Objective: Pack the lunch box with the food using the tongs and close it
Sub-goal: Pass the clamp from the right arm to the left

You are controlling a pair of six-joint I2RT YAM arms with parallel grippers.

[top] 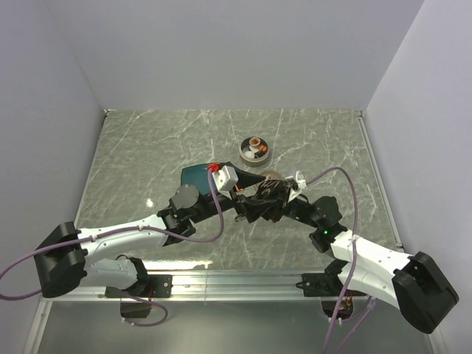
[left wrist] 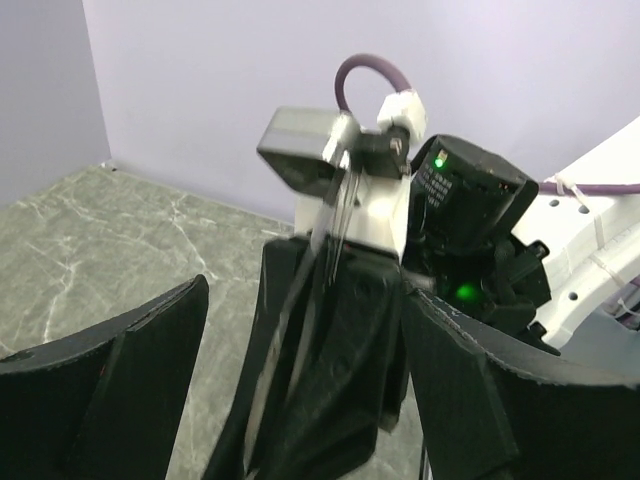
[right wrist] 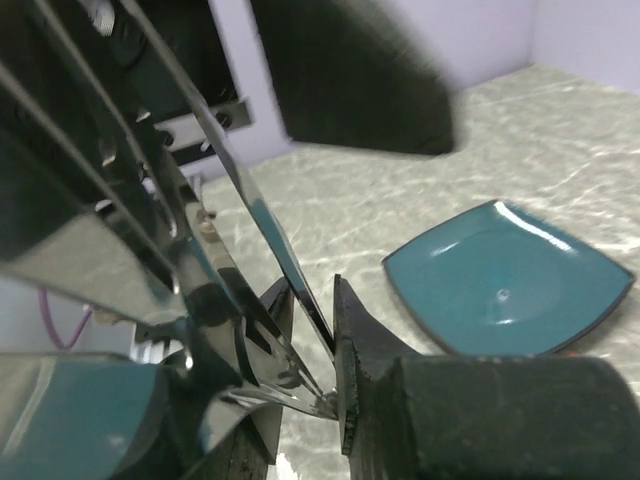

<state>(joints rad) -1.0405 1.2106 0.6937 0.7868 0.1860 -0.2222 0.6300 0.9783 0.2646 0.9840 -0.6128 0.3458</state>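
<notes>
Left gripper (left wrist: 305, 330) is spread wide with nothing in it, straddling the right gripper (right wrist: 315, 340), which pinches the tongs (right wrist: 250, 220) where their arms converge. The arms fan apart and the tips are out of frame, so can't tell their load. Only the top view shows the lunch box (top: 245, 156), food (top: 255, 145) inside, beyond the teal plate (top: 195, 175).

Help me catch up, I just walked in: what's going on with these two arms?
The right gripper is shut on the tongs. The left gripper stands wide open around them, holding nothing. The teal plate is bare, and food pieces sit in the open lunch box further back. Its lid appears to lie on the table beside the right gripper, so the closing step is not yet done.
</notes>
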